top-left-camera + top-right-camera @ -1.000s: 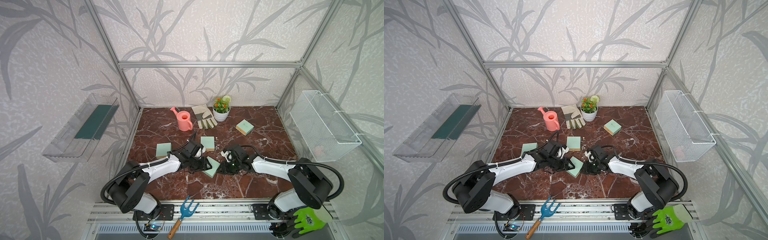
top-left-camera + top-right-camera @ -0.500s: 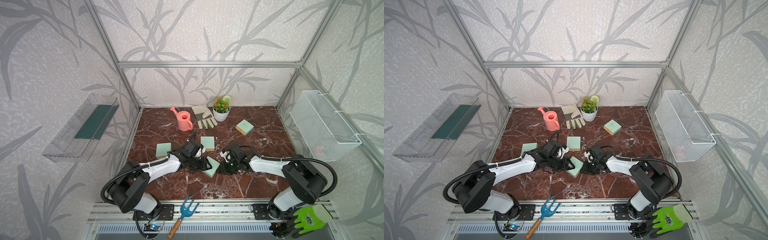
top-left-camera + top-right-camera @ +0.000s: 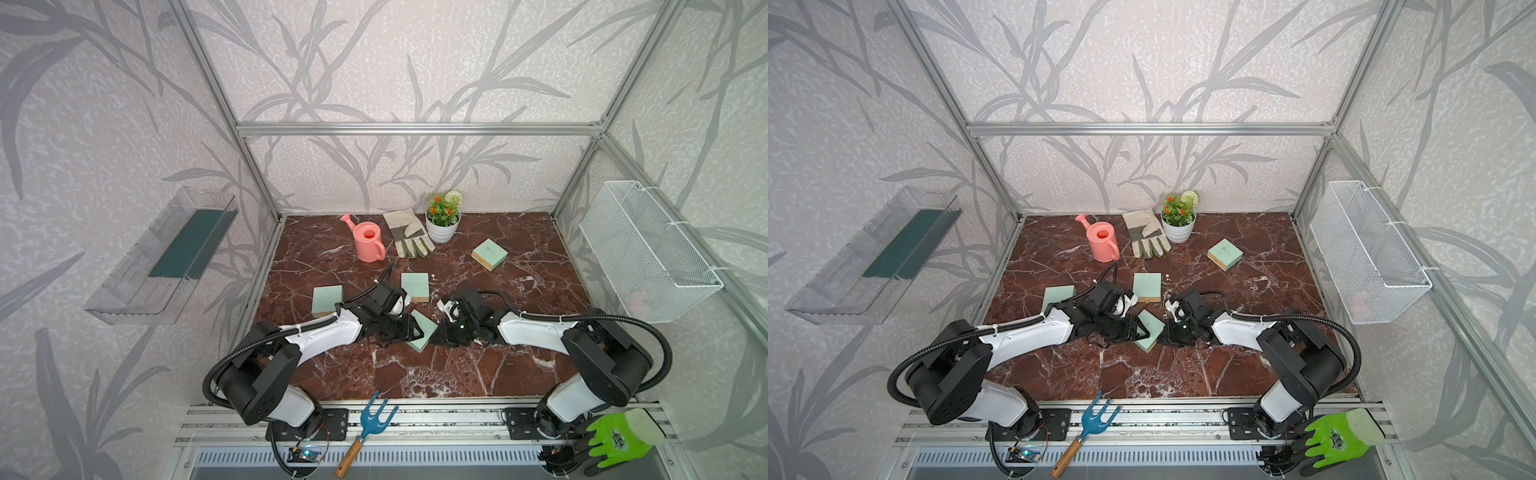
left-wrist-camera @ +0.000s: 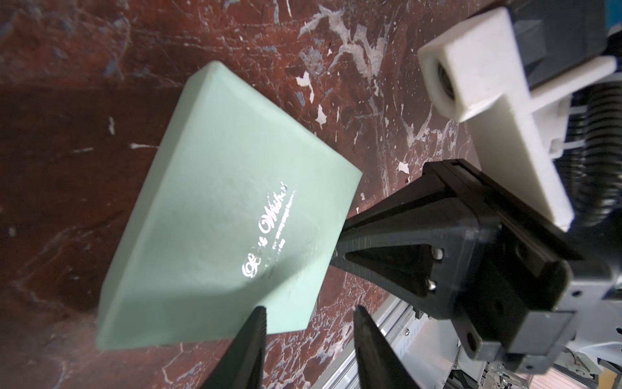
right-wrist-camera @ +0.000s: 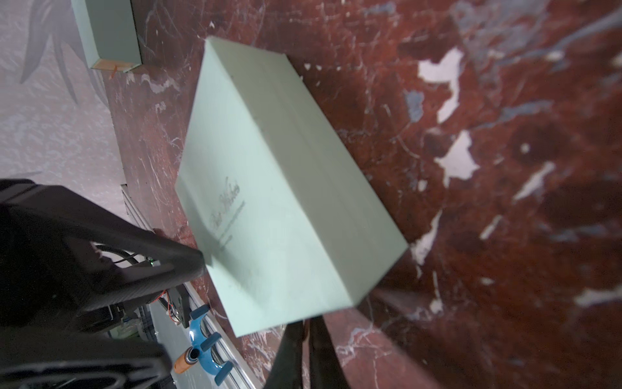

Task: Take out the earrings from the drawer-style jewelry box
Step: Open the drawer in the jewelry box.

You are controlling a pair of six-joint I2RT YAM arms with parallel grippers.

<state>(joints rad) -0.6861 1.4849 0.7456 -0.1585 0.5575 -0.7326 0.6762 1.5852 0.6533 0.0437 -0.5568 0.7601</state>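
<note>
On the red-brown marble tabletop [image 3: 540, 282], walled by pale leaf-patterned wallpaper [image 3: 415, 62], the mint jewelry box [image 3: 423, 332] lies between my hands. My left hand [image 4: 309, 308] stands apart astride its corner; my right hand [image 5: 305, 328] is pinched together at its end. I cannot see the earrings.
</note>
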